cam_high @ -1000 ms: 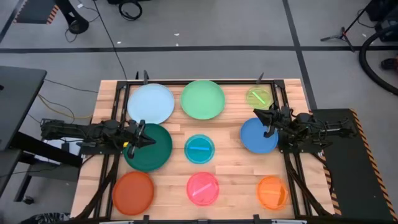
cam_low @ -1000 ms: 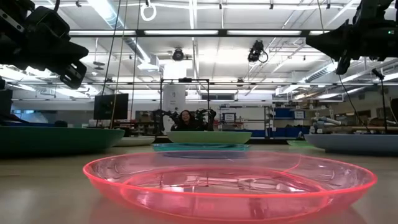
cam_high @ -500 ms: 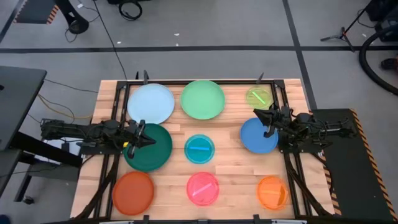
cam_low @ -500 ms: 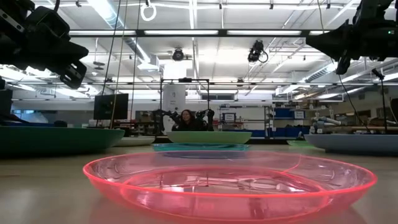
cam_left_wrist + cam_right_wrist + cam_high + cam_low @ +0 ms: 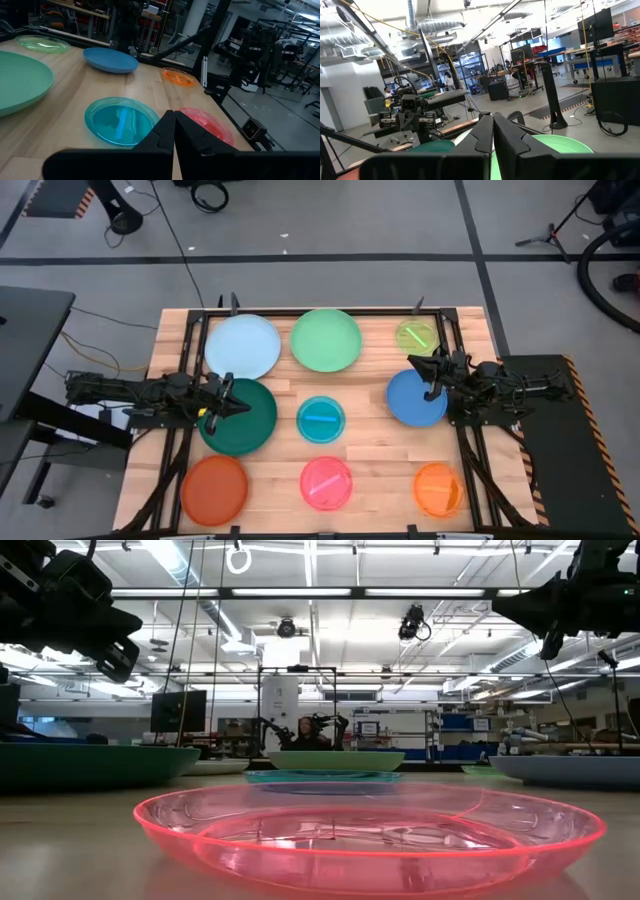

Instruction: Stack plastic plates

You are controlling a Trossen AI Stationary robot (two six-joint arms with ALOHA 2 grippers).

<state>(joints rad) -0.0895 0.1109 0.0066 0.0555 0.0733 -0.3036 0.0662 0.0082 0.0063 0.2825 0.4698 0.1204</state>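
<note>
Nine plates lie flat and apart on the wooden table. In the far row are the light blue (image 5: 241, 346), light green (image 5: 325, 339) and lime (image 5: 416, 336) plates. In the middle row are the dark green (image 5: 240, 418), teal (image 5: 321, 419) and blue (image 5: 415, 398) plates. In the near row are the red-orange (image 5: 214, 489), pink (image 5: 326, 482) and orange (image 5: 438, 488) plates. My left gripper (image 5: 228, 393) is shut and hangs above the dark green plate's far-left part. My right gripper (image 5: 433, 378) is shut and hangs above the blue plate's far-right part. Both are empty.
A dark metal frame (image 5: 320, 313) runs along the table's far edge and down both sides. Bare wood shows between the plates. In the low view the pink plate (image 5: 370, 836) fills the foreground, and a person (image 5: 300, 730) shows far behind the table.
</note>
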